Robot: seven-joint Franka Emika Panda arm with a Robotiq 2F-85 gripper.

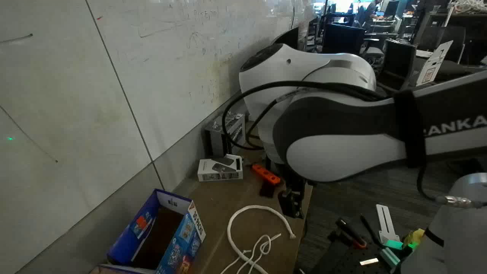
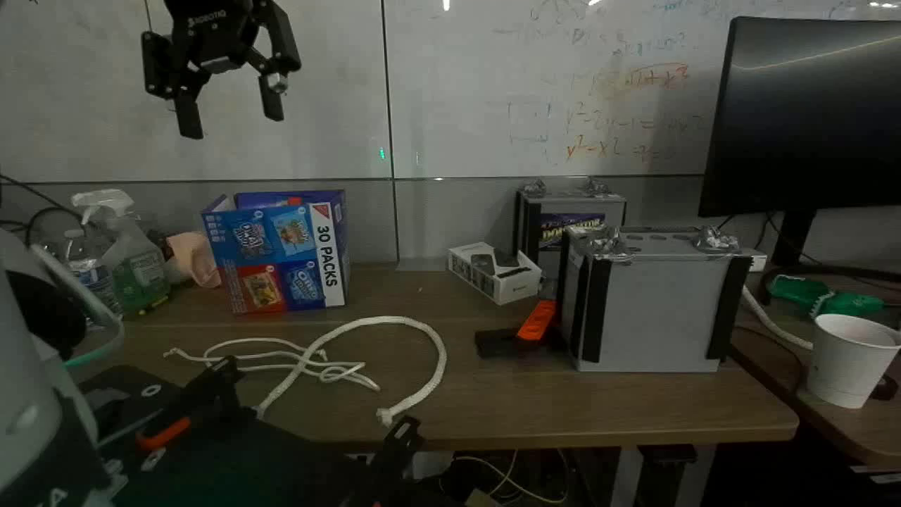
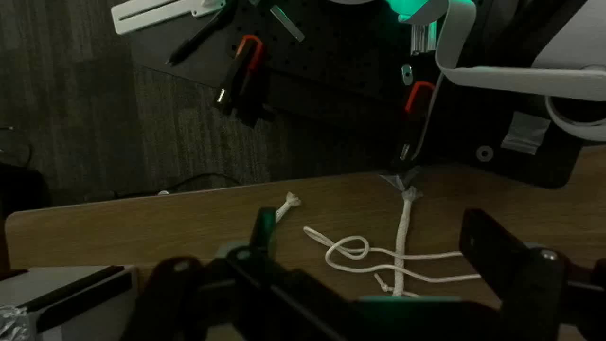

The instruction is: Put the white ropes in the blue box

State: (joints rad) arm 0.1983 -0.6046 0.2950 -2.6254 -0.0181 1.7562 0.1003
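Observation:
Two white ropes lie on the wooden table, one thick (image 2: 383,321) and curved, one thin (image 2: 260,341) and loosely looped, crossing each other. In the wrist view the thick rope (image 3: 401,237) and thin rope (image 3: 426,257) show between and below the fingers, partly hidden by them. The blue box (image 2: 274,257) stands open-topped on the table near the wall, beside the ropes; its dark inside shows in an exterior view (image 1: 179,247). It is out of the wrist view. My gripper (image 2: 231,118) is open and empty, high above the table, fingers pointing down; it also shows in the wrist view (image 3: 371,229).
A white device box (image 2: 496,271), an orange tool (image 2: 537,320) and grey metal cases (image 2: 654,310) stand right of the ropes in an exterior view. A spray bottle (image 2: 137,260) stands beside the blue box. A whiteboard (image 1: 152,76) rises behind the table. A monitor (image 2: 809,120) stands far right.

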